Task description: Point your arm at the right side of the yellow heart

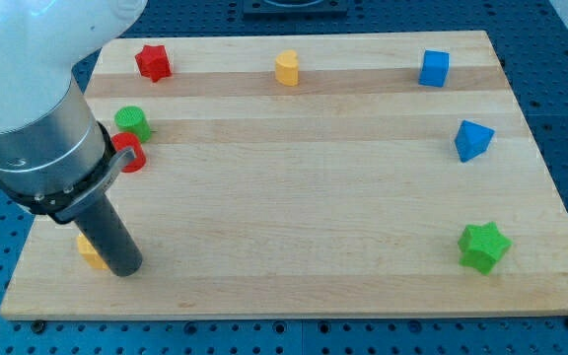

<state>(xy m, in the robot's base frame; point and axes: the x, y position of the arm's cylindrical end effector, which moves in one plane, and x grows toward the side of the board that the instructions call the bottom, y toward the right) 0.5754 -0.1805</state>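
The yellow heart (286, 67) stands near the view's top edge of the wooden board (304, 197), a little left of centre. My tip (126, 268) rests at the board's lower left, far from the heart, below and to its left. A yellow block (90, 250) lies just left of the tip, partly hidden by the rod; its shape is unclear.
A red star (153, 61) sits at the top left. A green cylinder (133, 122) and a red cylinder (129, 152) sit at the left, by my arm. A blue cube (434, 68) is at top right, a blue block (472, 139) at the right, a green star (484, 247) at lower right.
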